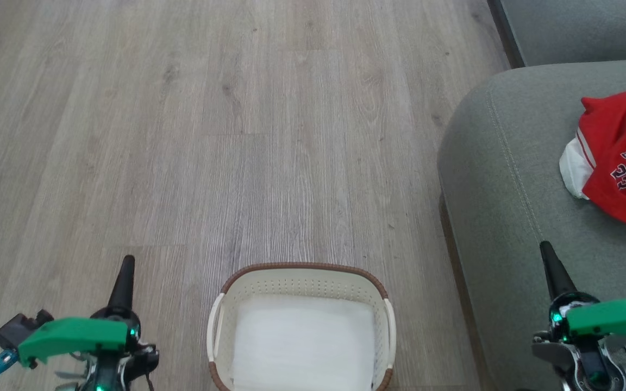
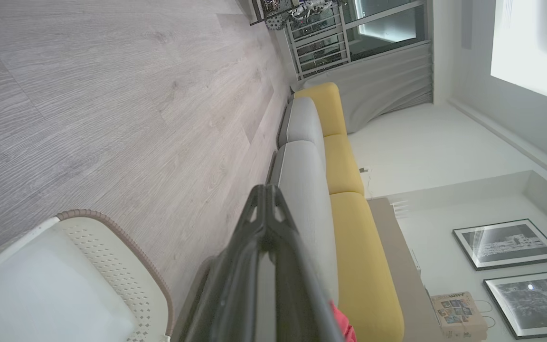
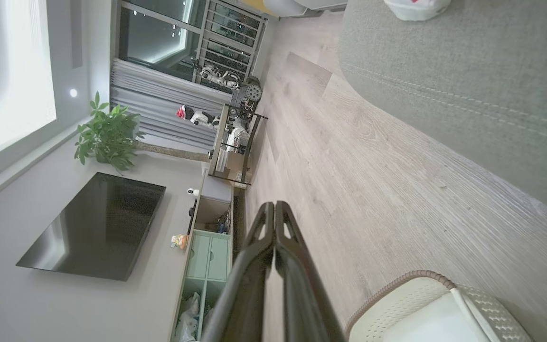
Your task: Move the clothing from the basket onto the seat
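Note:
The cream basket (image 1: 302,282) with a brown braided rim stands on the floor at the bottom centre of the head view, and only a white lining shows inside it. The red clothing (image 1: 623,163), a crumpled jersey with white trim and dark lettering, lies on the grey seat (image 1: 498,179) at the right. My left gripper (image 1: 127,262) is shut and empty, left of the basket. Shut and empty too, my right gripper (image 1: 545,247) hangs over the seat's front part. The basket's rim (image 2: 112,232) and a red scrap of clothing (image 2: 342,323) appear in the left wrist view, beside the shut fingers (image 2: 266,199).
Grey wood-plank floor (image 1: 237,136) stretches ahead and to the left. The sofa continues with yellow back cushions (image 2: 344,166). Along the opposite wall stand a TV (image 3: 93,228), a low cabinet (image 3: 207,247), a plant (image 3: 107,135) and a shelf rack (image 3: 235,137).

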